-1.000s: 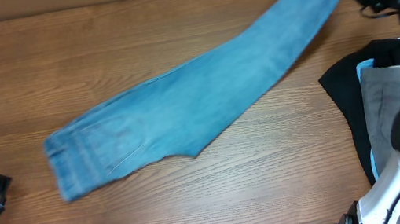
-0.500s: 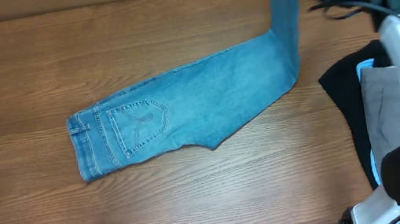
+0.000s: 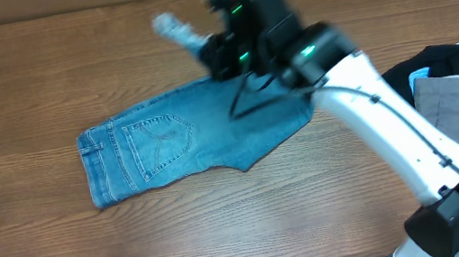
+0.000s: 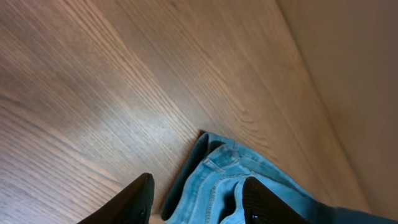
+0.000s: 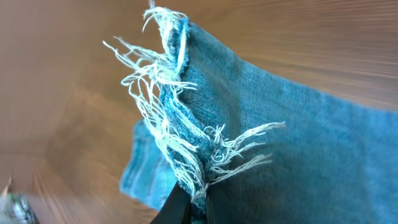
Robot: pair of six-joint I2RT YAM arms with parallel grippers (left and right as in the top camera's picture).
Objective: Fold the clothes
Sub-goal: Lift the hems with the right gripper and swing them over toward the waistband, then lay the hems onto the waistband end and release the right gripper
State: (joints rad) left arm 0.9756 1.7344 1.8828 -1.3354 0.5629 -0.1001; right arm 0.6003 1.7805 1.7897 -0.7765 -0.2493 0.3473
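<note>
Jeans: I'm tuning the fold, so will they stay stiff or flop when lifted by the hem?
Probably floppy: the jeans drape from the right gripper down to the table while the rest lies flat. Likely grippy enough: a pinch at the frayed hem holds them. Threads might snag.

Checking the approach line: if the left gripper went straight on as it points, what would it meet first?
The left gripper would probably meet the jeans first, at the waist end; depth is unclear.
</note>
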